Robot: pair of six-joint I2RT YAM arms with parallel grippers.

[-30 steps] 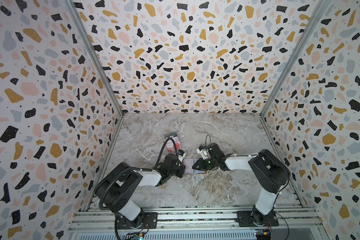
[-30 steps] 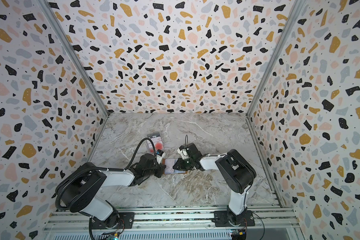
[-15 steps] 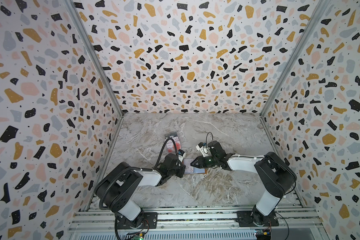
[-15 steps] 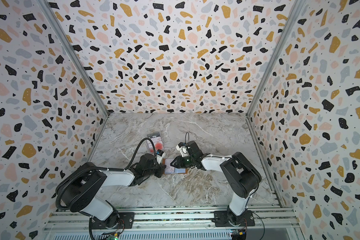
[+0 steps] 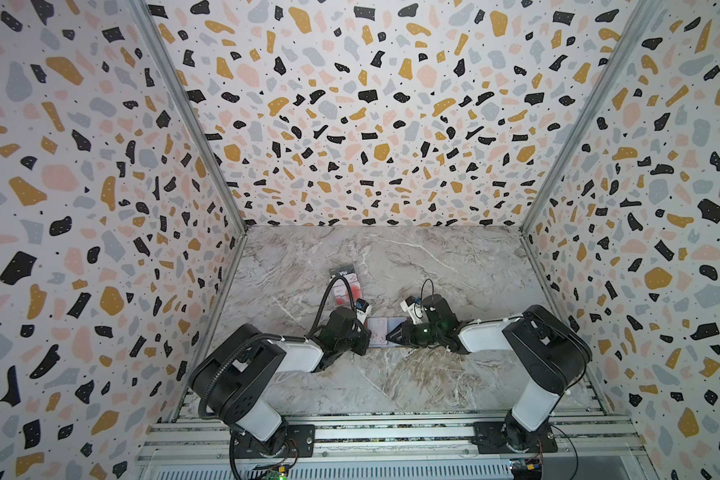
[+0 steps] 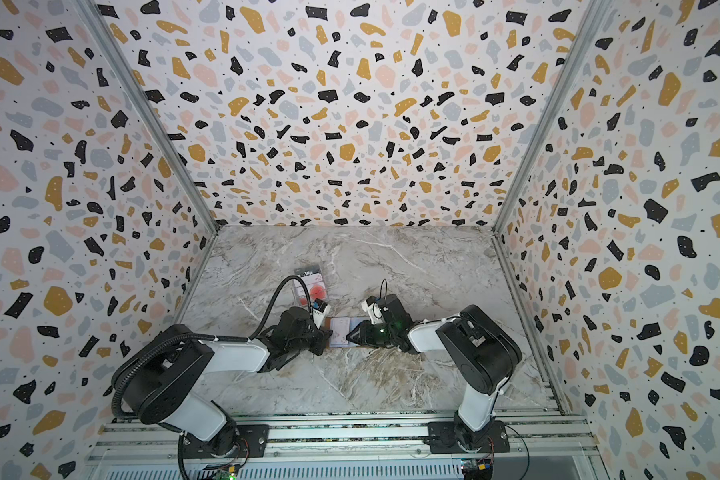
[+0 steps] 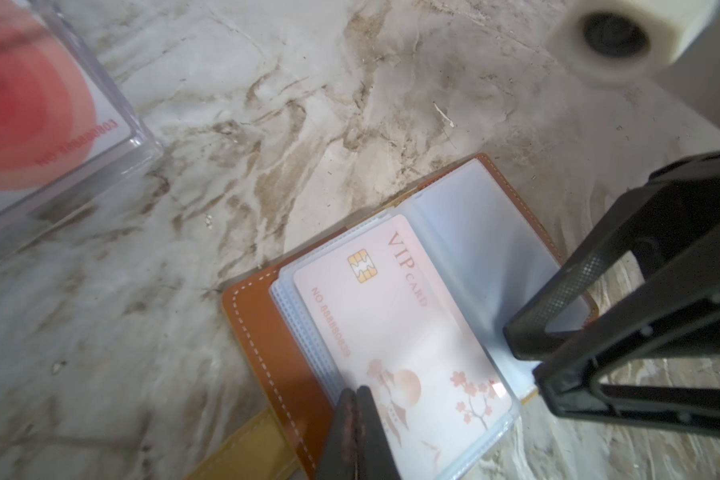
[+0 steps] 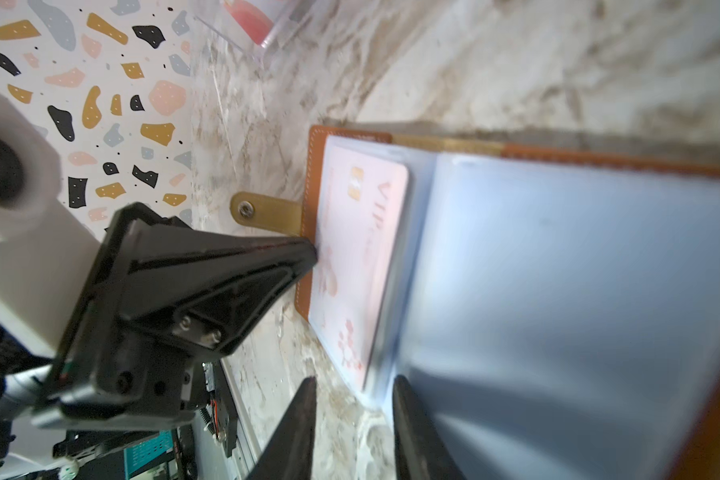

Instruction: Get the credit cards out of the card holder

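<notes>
The tan leather card holder (image 5: 385, 332) (image 6: 341, 332) lies open on the marble between both arms, bluish sleeves up. A pale pink VIP credit card (image 7: 391, 316) (image 8: 362, 232) sits inside the top sleeve of one page. My left gripper (image 7: 355, 392) (image 5: 366, 334) is shut, its tips pressing on that sleeve's edge by the leather cover (image 7: 258, 316). My right gripper (image 8: 352, 380) (image 5: 389, 336) is open at the holder's near edge by the spine. One of its fingers touches the sleeve pages and bare table shows between the two.
A clear plastic case (image 5: 344, 284) (image 6: 308, 284) holding a red-circle card and a dark Vip card lies just behind the left gripper. The holder's snap tab (image 8: 262, 214) sticks out toward the left arm. Patterned walls enclose three sides.
The right gripper has shifted slightly toward the holder's near edge, pointing left, with its jaws wider apart. The left gripper has stayed put.
</notes>
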